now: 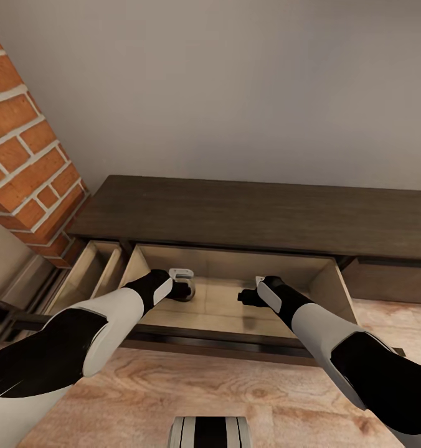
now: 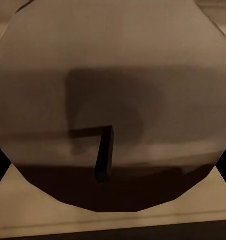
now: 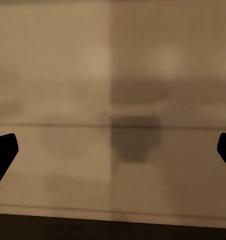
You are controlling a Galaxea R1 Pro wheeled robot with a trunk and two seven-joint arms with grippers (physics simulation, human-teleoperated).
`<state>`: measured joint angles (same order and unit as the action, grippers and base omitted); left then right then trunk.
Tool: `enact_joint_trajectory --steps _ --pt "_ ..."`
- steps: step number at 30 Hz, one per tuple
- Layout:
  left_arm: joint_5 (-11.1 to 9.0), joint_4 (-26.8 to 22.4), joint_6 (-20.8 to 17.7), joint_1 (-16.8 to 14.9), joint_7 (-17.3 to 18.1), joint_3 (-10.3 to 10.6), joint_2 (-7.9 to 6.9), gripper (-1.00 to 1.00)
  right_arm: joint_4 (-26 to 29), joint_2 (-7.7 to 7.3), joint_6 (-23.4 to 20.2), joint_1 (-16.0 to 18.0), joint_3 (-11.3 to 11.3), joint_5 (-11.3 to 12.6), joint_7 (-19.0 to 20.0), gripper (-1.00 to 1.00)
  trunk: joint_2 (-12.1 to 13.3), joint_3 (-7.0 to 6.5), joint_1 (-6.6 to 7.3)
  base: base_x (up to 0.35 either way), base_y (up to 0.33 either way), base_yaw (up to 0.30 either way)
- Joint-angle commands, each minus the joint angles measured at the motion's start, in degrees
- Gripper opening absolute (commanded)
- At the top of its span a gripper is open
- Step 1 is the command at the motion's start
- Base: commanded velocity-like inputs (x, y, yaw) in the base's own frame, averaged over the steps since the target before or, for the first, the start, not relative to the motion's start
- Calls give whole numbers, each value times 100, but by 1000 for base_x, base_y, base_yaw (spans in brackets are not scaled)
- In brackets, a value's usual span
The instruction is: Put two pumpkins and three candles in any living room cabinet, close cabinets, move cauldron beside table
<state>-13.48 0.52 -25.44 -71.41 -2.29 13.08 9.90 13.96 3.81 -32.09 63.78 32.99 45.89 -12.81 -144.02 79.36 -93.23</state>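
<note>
Your left end effector [image 1: 187, 290] seems clamped on a candle [image 2: 113, 110] low in the open cabinet [image 1: 254, 214] drawer, so release gently and lift straight up, while your right end effector [image 3: 113, 150] hangs apart and empty.

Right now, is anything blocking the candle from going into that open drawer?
Nothing visible. The left gripper is already down inside the open drawer of the cabinet, with the candle close under its camera over the drawer's beige floor. The right gripper hangs apart, wide open.
</note>
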Motion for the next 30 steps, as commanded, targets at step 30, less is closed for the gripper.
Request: enact_joint_trajectory --steps 30 --pt "-58 9 -5 -5 79 46 10 -100 10 -3 -17 3 40 61 -39 100 -2 143 1 0 0 32"
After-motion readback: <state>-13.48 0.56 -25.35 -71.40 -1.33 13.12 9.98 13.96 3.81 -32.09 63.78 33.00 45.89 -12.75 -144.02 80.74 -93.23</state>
